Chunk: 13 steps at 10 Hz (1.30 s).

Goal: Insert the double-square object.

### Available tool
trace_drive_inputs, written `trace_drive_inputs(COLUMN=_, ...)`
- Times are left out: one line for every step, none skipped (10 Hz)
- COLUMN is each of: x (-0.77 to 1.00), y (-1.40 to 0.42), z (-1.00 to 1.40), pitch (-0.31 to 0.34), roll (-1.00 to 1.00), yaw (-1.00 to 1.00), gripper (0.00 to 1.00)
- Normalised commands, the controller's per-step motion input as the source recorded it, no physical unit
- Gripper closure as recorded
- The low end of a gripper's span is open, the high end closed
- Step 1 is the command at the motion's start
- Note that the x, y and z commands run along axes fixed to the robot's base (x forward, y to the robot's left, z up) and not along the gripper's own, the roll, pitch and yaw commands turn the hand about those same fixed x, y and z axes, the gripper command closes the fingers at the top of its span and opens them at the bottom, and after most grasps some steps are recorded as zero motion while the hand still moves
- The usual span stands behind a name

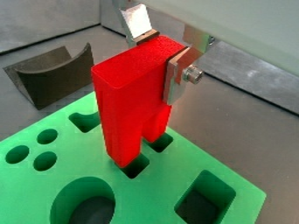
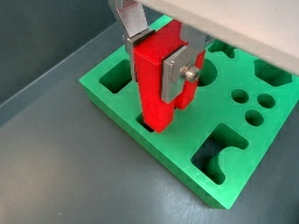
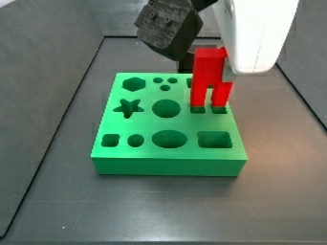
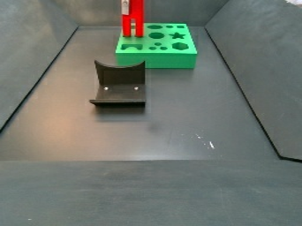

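Observation:
The double-square object (image 1: 131, 101) is a tall bright red two-legged block, held upright. My gripper (image 1: 162, 54) is shut on its upper part, with one silver finger (image 1: 183, 74) flat on its side and the other at its top edge. The block's lower end is just above two holes of the green board (image 1: 35, 179), near the board's edge. Both wrist views show this; in one the gripper (image 2: 158, 54) holds the block (image 2: 156, 87) over the board (image 2: 263, 140). In a side view the block (image 3: 207, 75) is over the board's (image 3: 166, 163) far right part.
The green board has several other shaped holes, among them a star (image 3: 128, 108), circles and a rectangle (image 3: 215, 141). The dark fixture (image 4: 118, 86) stands on the grey floor in front of the board (image 4: 165, 51); it also shows in a wrist view (image 1: 52, 74). Dark walls enclose the floor.

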Motion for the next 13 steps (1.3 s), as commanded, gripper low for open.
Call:
trace_drive_inputs(x=0.03, y=0.00, z=-0.20, pitch=0.000, roll=-0.22, yaw=0.00, gripper=1.00)
trace_drive_inputs(x=0.12, y=-0.10, z=-0.13, pitch=0.006, roll=-0.18, yaw=0.00, gripper=1.00)
trace_drive_inputs(x=0.21, y=-0.16, z=-0.19, pitch=0.001, roll=-0.11, yaw=0.00, gripper=1.00)
trace_drive_inputs(x=0.16, y=-0.10, z=-0.18, pitch=0.000, roll=-0.14, yaw=0.00, gripper=1.00)
trace_drive_inputs(x=0.00, y=-0.01, z=-0.17, pitch=-0.001, roll=-0.24, yaw=0.14, gripper=1.00)
trace_drive_inputs(x=-0.01, y=0.02, z=-0.31, pitch=0.000, roll=-0.20, yaw=0.09, gripper=1.00)
trace_drive_inputs(x=-0.12, y=0.15, z=-0.27, pitch=0.000, roll=-0.10, yaw=0.11, gripper=1.00)
trace_drive_inputs(x=-0.06, y=0.17, z=-0.26, pitch=0.000, roll=-0.13, yaw=0.09, gripper=1.00)
trace_drive_inputs(x=0.00, y=0.29, z=-0.20, pitch=0.000, roll=-0.18, yaw=-0.02, gripper=1.00)
trace_drive_inputs(x=0.00, y=0.30, z=-0.10, pitch=0.000, roll=-0.16, yaw=-0.07, gripper=1.00)
trace_drive_inputs(x=0.00, y=0.26, z=-0.07, pitch=0.000, roll=-0.12, yaw=-0.03, gripper=1.00)
trace_drive_inputs(x=0.00, y=0.21, z=-0.14, pitch=-0.004, roll=-0.11, yaw=-0.01, gripper=1.00)
trace_drive_inputs(x=-0.01, y=0.21, z=-0.21, pitch=-0.036, roll=-0.15, yaw=-0.02, gripper=1.00)
